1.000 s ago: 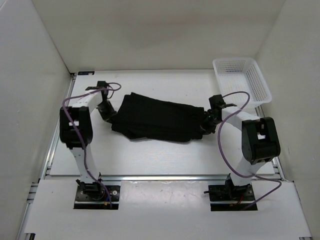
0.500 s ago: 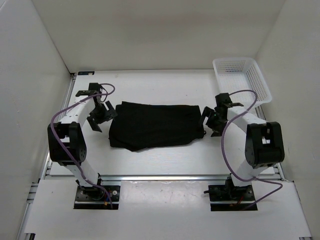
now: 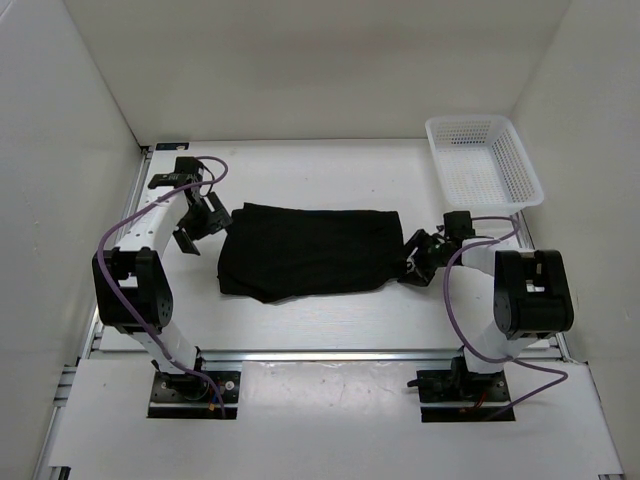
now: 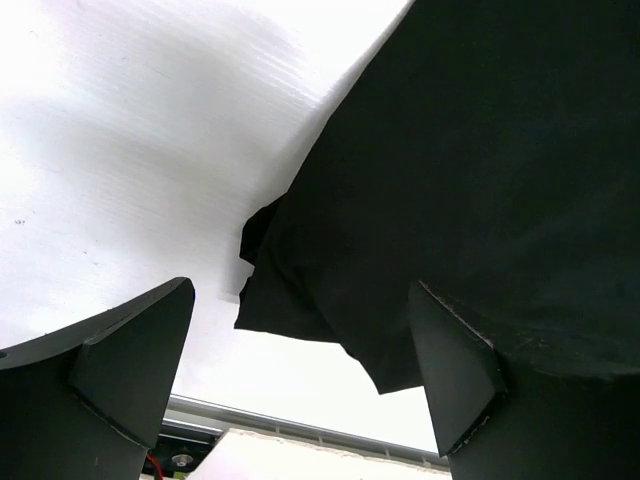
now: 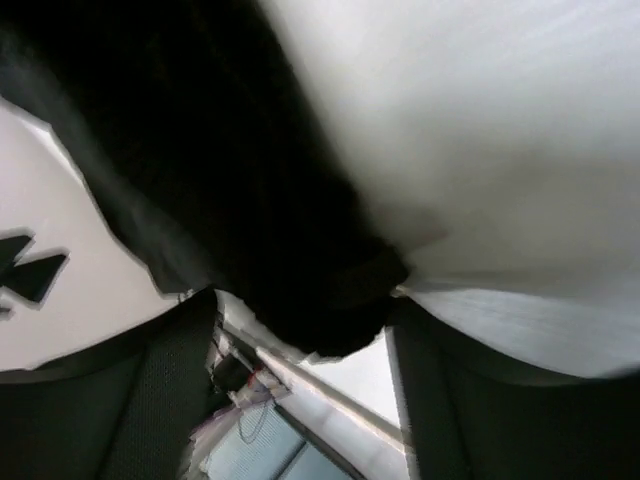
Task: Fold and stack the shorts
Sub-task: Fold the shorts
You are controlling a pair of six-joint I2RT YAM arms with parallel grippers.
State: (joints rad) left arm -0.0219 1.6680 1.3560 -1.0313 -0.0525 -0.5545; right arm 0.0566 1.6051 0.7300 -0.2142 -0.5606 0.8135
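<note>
The left gripper [image 3: 205, 217] hangs with its jaws spread wide and empty, just off the left edge of the black shorts [image 3: 310, 250], which lie flat mid-table [image 3: 330, 170]. At their right edge the right gripper [image 3: 418, 258] is also released, its blurred fingers [image 5: 160, 400] straddling a cloth corner. A white mesh basket [image 3: 470, 122] sits in the far right corner.

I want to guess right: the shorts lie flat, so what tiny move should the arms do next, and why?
Probably shut the right gripper on the right end of the shorts. It stands open around that corner, the left gripper is open too, and nothing holds them.
</note>
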